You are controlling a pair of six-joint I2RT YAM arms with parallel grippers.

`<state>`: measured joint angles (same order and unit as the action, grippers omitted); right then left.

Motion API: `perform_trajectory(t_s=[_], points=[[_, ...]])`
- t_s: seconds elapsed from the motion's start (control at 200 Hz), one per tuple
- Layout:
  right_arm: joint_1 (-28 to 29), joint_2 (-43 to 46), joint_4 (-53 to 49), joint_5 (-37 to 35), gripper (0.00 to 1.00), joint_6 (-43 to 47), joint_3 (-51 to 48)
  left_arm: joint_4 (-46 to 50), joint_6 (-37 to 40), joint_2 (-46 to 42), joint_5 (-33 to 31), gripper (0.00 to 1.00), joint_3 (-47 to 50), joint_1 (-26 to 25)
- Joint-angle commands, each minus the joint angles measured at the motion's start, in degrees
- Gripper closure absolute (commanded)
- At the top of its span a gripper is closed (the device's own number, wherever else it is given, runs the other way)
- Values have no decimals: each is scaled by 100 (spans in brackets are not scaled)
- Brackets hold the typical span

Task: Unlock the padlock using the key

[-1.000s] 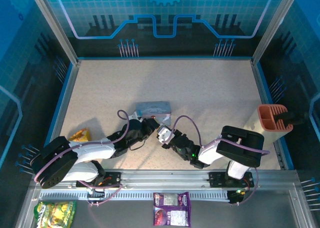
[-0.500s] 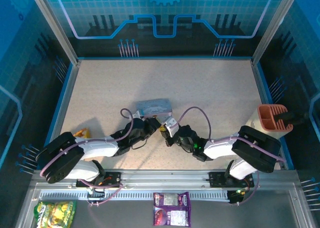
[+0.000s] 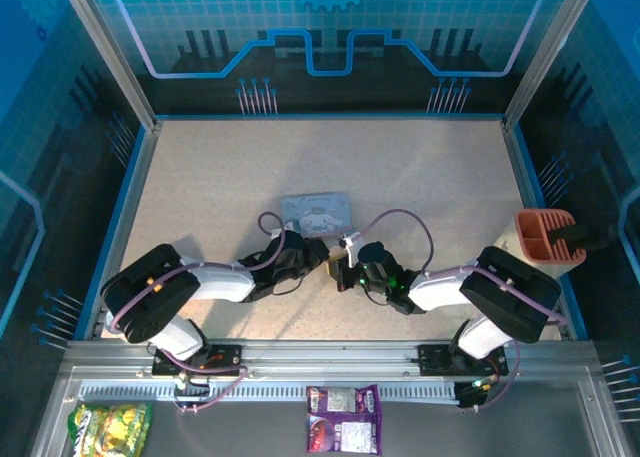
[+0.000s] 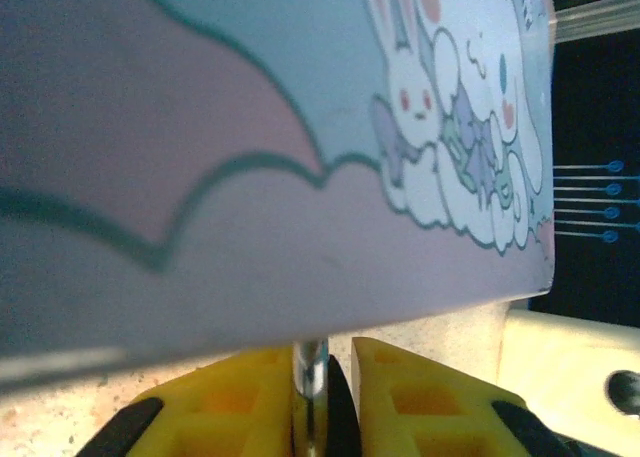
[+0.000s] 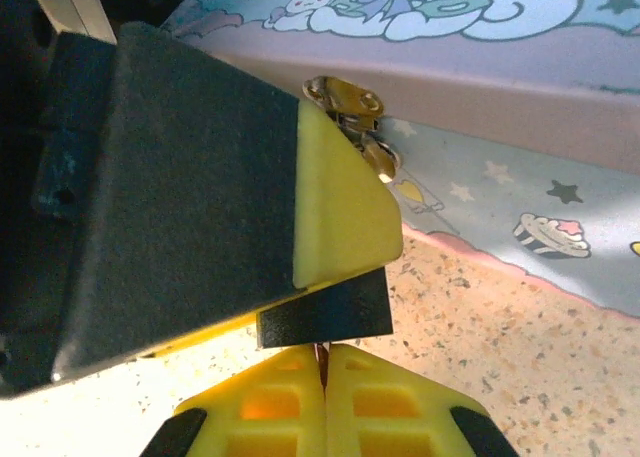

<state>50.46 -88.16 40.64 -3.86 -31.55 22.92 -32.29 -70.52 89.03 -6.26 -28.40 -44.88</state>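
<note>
Speckled beige surface, blue-rimmed. Pastel cartoon-printed tin lies flat just 6 o'clock of centre. Orange slotted holder stands at the 3 o'clock edge.

Top view bright, even; soft shadows on the speckled beige tabletop. Left wrist view blurry across the lilac cartoon-printed tin; right wrist sharper

Only a dark block of the padlock shows; a finger of the left tool hides the rest. The key is a bare sliver between the right tool's pads. The tin is blurred and cut off by the left wrist view's edges.
</note>
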Motion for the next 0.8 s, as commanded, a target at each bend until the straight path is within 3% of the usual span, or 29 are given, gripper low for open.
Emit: perform_trajectory(t_s=[0.0,0.215,0.415,0.655,0.795], points=[[-163,-145,-1,344,100,-669,133,100,174,109,115,73,-183,58],[-503,-304,144,605,100,-1075,-11,298,293,39,72,58,-145,191],[-707,-421,279,810,100,-1305,-115,1074,869,-640,-124,48,-52,373],[-738,-360,140,960,88,-1183,-7,2644,1886,-1992,-567,37,-112,783],[-904,-278,34,1242,78,-1100,42,3115,2670,-2299,-161,34,-393,1496]])
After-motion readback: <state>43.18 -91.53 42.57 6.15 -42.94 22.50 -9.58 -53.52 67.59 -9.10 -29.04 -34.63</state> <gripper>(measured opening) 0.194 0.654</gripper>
